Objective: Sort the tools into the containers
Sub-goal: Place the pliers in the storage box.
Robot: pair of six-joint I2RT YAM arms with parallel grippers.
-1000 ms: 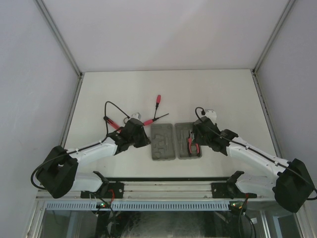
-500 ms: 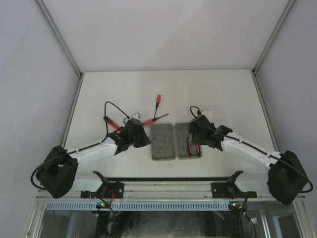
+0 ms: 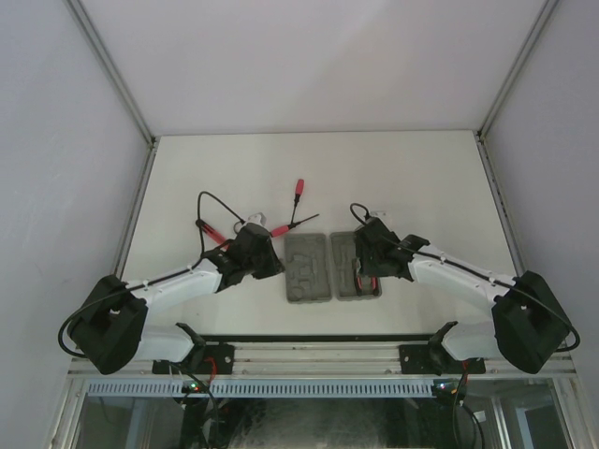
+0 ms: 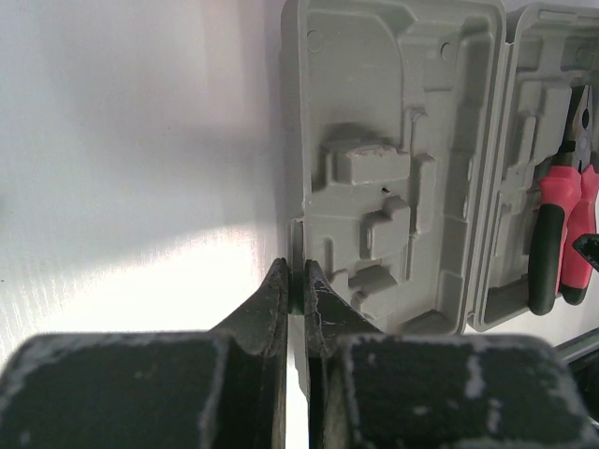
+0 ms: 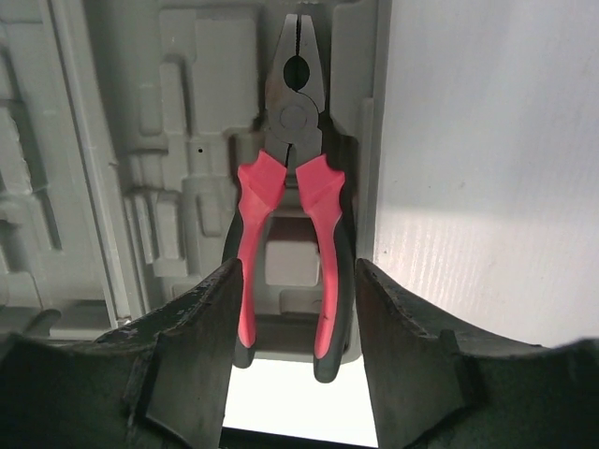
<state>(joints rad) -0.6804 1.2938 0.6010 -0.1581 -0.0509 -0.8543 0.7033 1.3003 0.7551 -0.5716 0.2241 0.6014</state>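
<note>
Two grey trays lie side by side: the left tray (image 3: 306,267) (image 4: 393,112) and the right tray (image 3: 341,281) (image 5: 187,112). Red-and-black pliers (image 5: 290,206) (image 4: 562,224) lie in a recess of the right tray. My right gripper (image 3: 367,262) (image 5: 298,271) is open just above them, with a finger on each side of the handles. My left gripper (image 3: 277,267) (image 4: 298,281) is shut on the left tray's left rim. Two red-handled screwdrivers lie behind the trays: one at the far middle (image 3: 299,187), one near the left tray (image 3: 281,229); another red tool lies at the left (image 3: 212,234). I see no ring.
White tabletop with white walls on three sides. The arms' black cables (image 3: 211,198) loop above both wrists. The table's near edge with the arm bases (image 3: 318,355) lies just in front of the trays.
My right gripper has moved left and now sits over the pliers in the right tray. The left arm has not moved.
</note>
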